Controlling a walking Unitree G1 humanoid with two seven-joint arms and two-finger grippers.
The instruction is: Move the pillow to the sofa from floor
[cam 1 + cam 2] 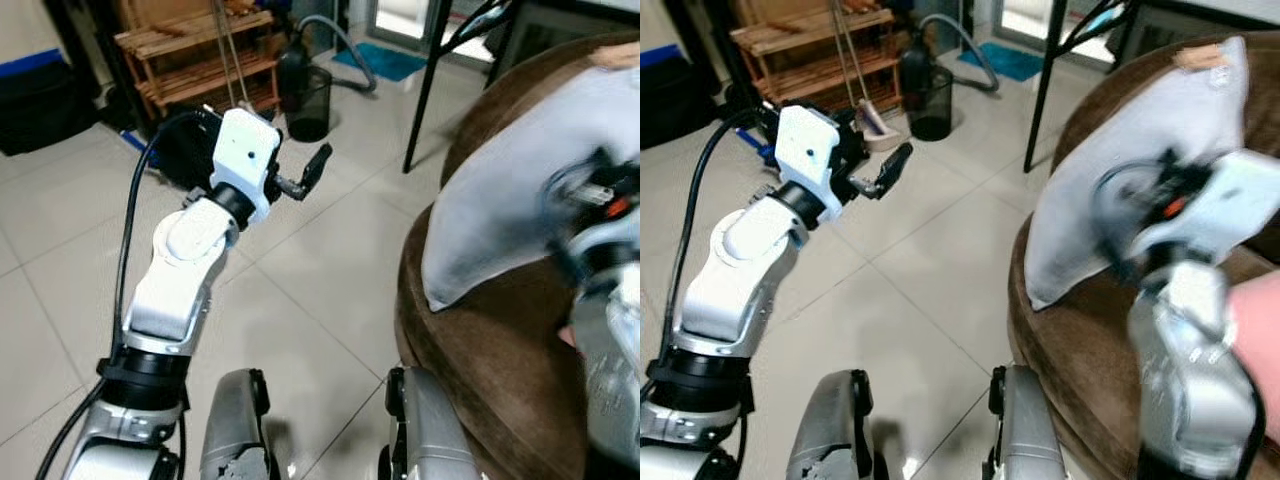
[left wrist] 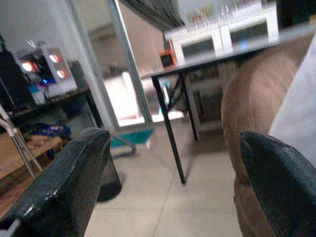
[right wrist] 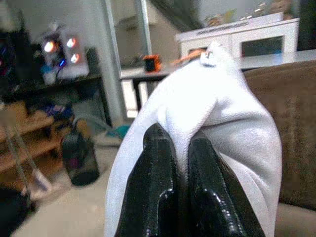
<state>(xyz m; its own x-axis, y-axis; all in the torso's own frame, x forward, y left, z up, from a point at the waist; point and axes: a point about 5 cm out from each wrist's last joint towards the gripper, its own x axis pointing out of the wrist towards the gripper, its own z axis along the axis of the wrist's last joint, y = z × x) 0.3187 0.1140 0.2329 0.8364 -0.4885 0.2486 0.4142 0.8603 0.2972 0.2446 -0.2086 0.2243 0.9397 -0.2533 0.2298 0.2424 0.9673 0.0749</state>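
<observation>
Pale grey-white fabric pillow point(image 1: 1140, 170) held up in the air by the right gripper in front of the rounded brown upholstered sofa point(image 1: 1080, 350), small tan tag at the top corner. Right side of the pillow covered by the blurred silver right arm, so the outline there is hard to follow. Right gripper point(image 3: 180, 148) pinched tight on a fold of the pillow, the two black fingers almost together with a ridge of cloth squeezed between them. In the head views, only motion-smeared wrist housing against the pillow; fingertips there buried in fabric. Pinkish blur at the lower right edge of the right eye view, too cut off to identify.

Left gripper point(image 1: 305, 177) raised over the pale tiled floor point(image 1: 300, 270), well apart from the sofa, holding nothing, fingers spread wide with open air between them. Only one finger clearly made out in the head views, the other tucked behind the white wrist block. Black cable looping up along the left arm.

Behind: slatted wooden rack point(image 1: 200, 60), black mesh waste bin point(image 1: 305, 100) just beside it, grey hose curving past, thin black metal table leg point(image 1: 425, 90) near the sofa's back. Teal mat near the top edge. Far room details soft and blurred.
</observation>
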